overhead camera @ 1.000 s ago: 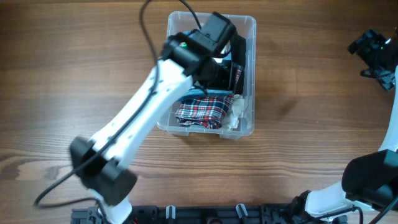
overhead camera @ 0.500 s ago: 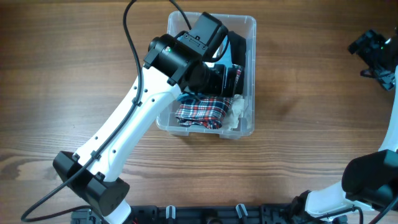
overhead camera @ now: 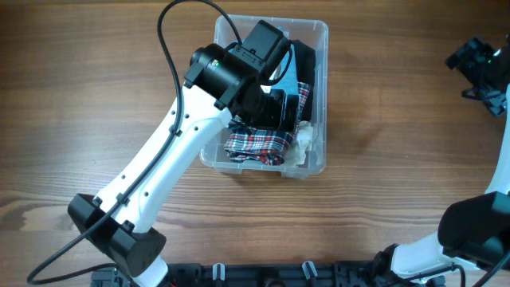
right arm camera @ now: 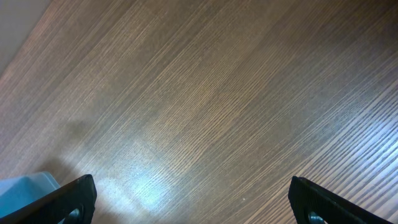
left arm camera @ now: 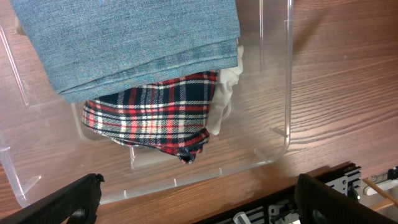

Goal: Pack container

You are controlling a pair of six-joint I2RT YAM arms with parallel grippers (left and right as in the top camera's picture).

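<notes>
Two arms share the wooden table (overhead camera: 80,80), and only the left arm (overhead camera: 171,151) is at work, reaching from the near left edge out over the container (overhead camera: 319,28). That clear bin sits around the middle of the table, a little to the far side, its long axis running near to far.

Inside it, a folded denim garment (left arm camera: 130,43) is the largest piece and fills the middle and far part. A red, white and navy plaid cloth (left arm camera: 149,118) lies under its near edge and fills the near end. A small cream cloth (left arm camera: 227,93) is tucked in at the near right, against the wall.

The left gripper (left arm camera: 202,199) hangs above the near end with its jaws spread wide and nothing between them. The right gripper (right arm camera: 193,199) is likewise spread and empty, over bare wood well off to the far right.

As I judge it, the step in hand is leaving the denim settled and getting out cleanly. The lift should go straight up, fingers kept wide, so neither tip hooks the denim fold or the plaid's loose corner. It should also stay off the right wall, since a knock there could shove the light bin. If the denim sits proud of the rim, a flat press on its middle would help more than a pinch.
</notes>
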